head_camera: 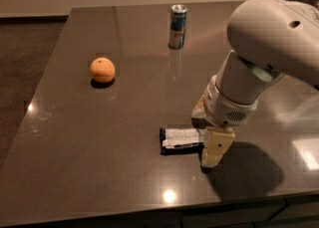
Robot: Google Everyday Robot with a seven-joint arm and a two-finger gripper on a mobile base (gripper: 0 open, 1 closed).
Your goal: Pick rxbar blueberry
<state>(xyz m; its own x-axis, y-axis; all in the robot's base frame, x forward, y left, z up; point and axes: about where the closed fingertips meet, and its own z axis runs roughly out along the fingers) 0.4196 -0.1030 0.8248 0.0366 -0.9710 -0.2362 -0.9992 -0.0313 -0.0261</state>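
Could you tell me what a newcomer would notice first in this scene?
The big white robot arm fills the right side, its gripper lowered at the right end of the rxbar blueberry near the front edge of the table, jaws open. Farther back, an orange sits on the left and a blue-and-silver can stands upright near the far edge.

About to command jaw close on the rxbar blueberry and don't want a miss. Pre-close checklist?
1. rxbar blueberry in view, flat on the table: ok.
2. Gripper down at the bar's right end, jaws open: ok.
3. Bar's end fully between the jaws: cannot tell, the arm hides it.
4. Grasp centred along the bar: not ok, the gripper is at one end.
5. Can and orange well apart from the bar: ok.
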